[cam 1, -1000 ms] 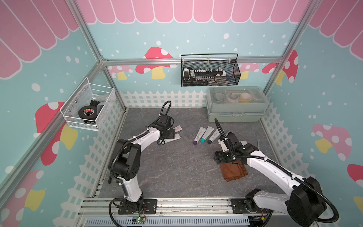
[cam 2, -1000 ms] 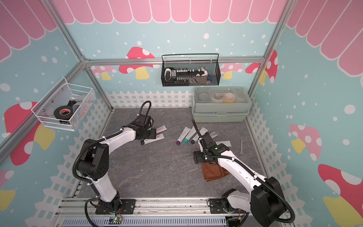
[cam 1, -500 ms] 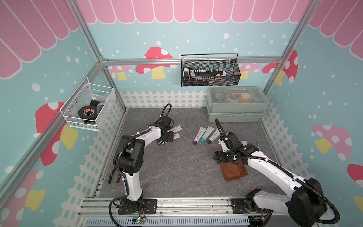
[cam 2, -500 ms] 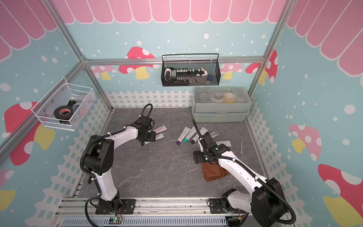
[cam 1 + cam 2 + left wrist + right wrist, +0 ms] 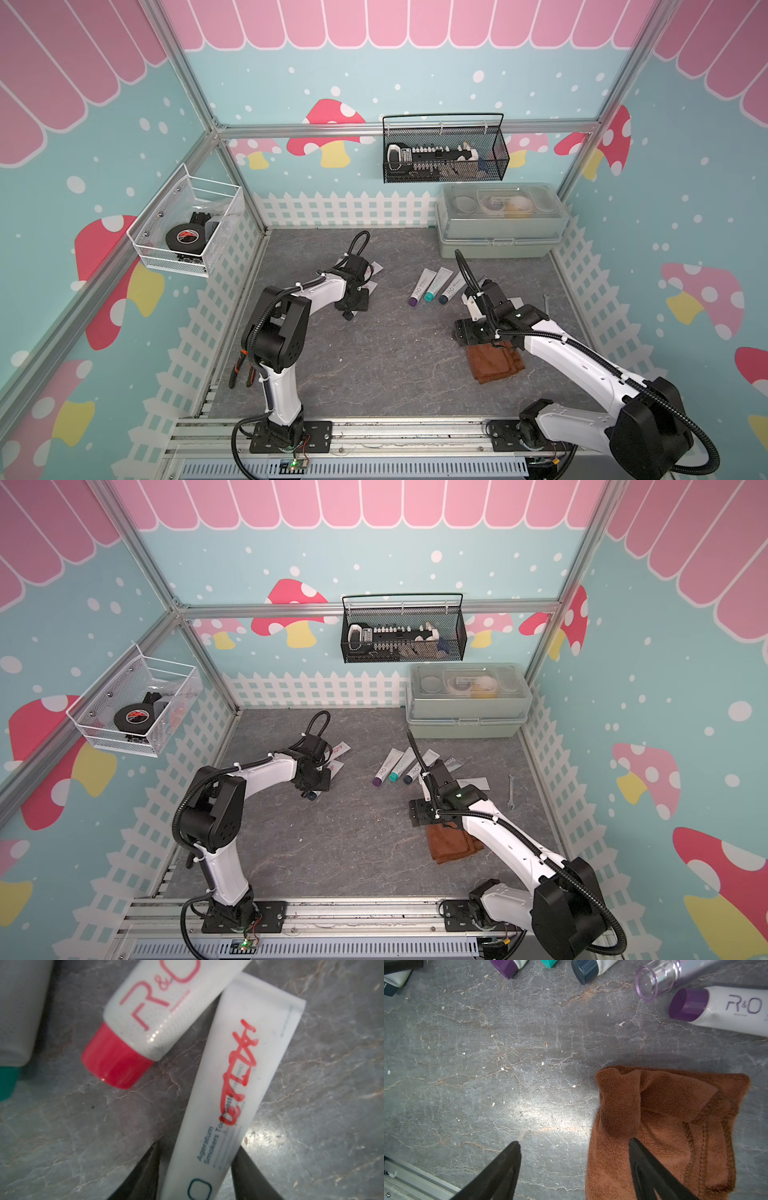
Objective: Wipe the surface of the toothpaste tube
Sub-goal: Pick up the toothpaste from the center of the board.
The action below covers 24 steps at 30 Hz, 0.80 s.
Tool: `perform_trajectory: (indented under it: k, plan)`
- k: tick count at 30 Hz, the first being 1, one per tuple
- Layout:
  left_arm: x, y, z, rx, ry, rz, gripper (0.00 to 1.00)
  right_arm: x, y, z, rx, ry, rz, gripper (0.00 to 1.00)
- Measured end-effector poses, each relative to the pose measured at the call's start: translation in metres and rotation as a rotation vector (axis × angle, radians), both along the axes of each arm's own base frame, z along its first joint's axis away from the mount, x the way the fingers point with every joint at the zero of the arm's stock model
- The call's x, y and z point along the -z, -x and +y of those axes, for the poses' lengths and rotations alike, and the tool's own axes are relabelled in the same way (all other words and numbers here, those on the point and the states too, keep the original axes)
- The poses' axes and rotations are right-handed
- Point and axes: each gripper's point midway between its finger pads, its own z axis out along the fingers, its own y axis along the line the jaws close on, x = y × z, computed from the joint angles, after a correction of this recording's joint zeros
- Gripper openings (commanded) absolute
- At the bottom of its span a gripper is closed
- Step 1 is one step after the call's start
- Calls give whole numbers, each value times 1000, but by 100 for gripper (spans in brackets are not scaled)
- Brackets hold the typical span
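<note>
Cap of toothpaste tube [image 5: 228,1084] off-frame.

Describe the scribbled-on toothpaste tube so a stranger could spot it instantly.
Look to the white wire basket side of the grey floor, where the left claw is. The toothpaste tube lies between its fingers. Unlike the red-capped R&O tube beside it, it bears a red marker scribble over teal print.

1. White plastic toothpaste tube with red scribble [image 5: 228,1076]: smooth, soft sheen.
2. Red plastic cap [image 5: 116,1066]: glossy.
3. Rust-brown terry cloth [image 5: 664,1118]: nappy, matt, stitched hem.
4. Grey stone-look tabletop [image 5: 488,1064]: matt, veined.
</note>
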Motion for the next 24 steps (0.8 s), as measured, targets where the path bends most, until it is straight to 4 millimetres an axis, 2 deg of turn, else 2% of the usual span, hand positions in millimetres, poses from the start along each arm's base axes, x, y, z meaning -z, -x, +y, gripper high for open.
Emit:
perform_trajectory:
  k: [3,8,14,19,24]
  plan:
    - [-1,1,-4,0,1,-7,23,-1,0,0,0,-2,-2,80]
    - [-2,15,-13,21,0,-23,22,-1,0,0,-1,-3,-2,80]
    - [-9,72,-31,109,11,-30,23,-1,0,0,-1,-3,-1,80]
    - [-37,110,-68,253,101,-121,26,0,-1,-3,7,12,-8,80]
    - [-60,129,-114,398,201,-193,27,-2,-5,-10,34,48,-36,80]
